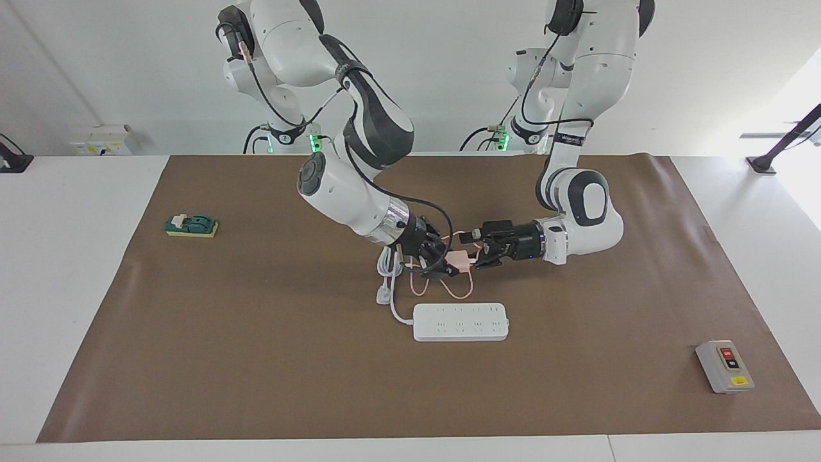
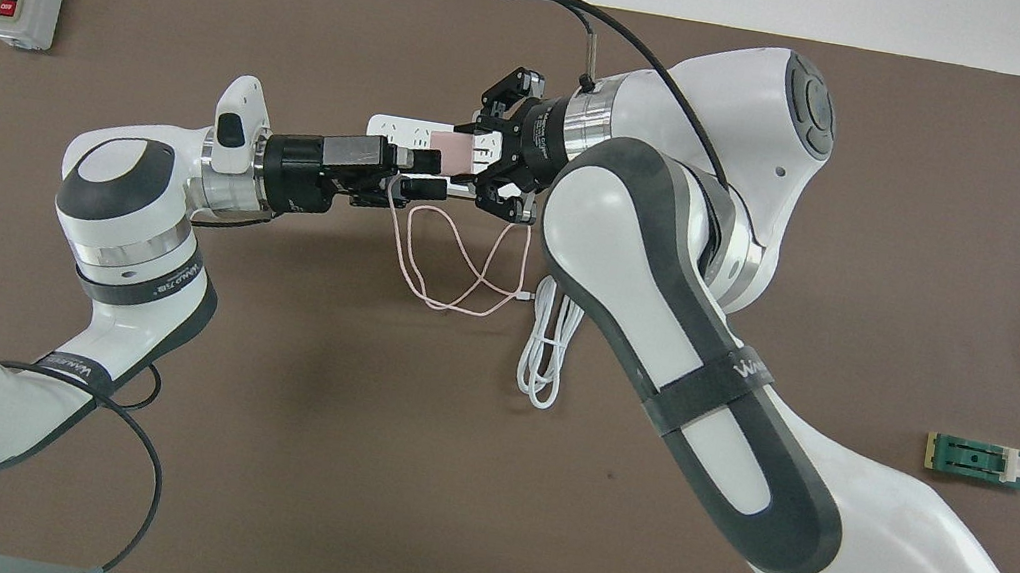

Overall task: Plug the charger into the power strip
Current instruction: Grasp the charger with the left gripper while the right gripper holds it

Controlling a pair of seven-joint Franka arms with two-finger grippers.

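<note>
The charger [image 1: 459, 258] is a pale pink cube held in the air over the mat, just nearer to the robots than the power strip [image 1: 460, 322]. My right gripper [image 1: 444, 262] is shut on it. My left gripper [image 1: 477, 250] meets it from the other end, its fingers spread at the cube's free end. The thin pink cable [image 1: 459, 290] hangs in loops down to the mat. In the overhead view the charger [image 2: 453, 153] sits between the right gripper [image 2: 486, 160] and the left gripper [image 2: 428, 171], and they cover most of the power strip [image 2: 389, 126].
The strip's thick white cord [image 1: 386, 277] lies coiled beside it, under the right wrist. A grey box with red and black buttons [image 1: 725, 366] stands toward the left arm's end. A green switch on a yellow base [image 1: 191, 225] lies toward the right arm's end.
</note>
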